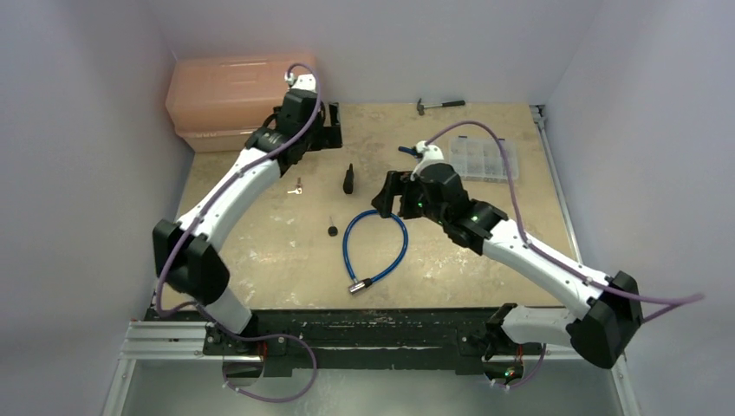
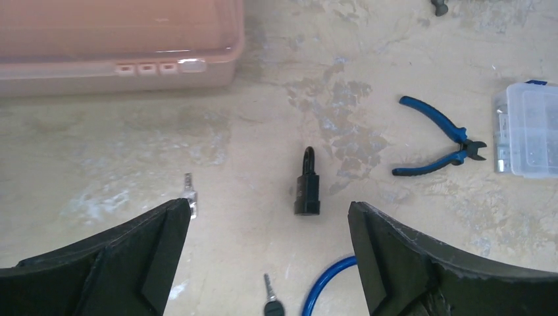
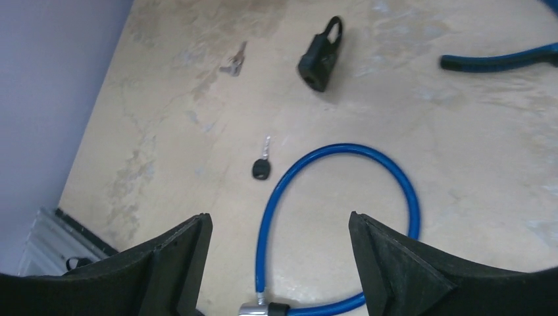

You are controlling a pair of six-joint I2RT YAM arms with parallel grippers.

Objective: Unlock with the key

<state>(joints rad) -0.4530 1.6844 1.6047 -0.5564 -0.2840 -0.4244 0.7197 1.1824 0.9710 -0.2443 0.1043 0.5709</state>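
Observation:
The tiny key with a black head lies flat on the table left of the blue cable lock's loop. It also shows in the left wrist view and the right wrist view. The small black padlock lies further back, also seen in the left wrist view and the right wrist view. My left gripper is open and empty, raised behind the padlock. My right gripper is open and empty, above the cable loop, to the right of the key.
A small silver key lies left of the padlock. Blue pliers and a clear organizer box are at the back right. A pink case stands at the back left, a hammer by the far wall.

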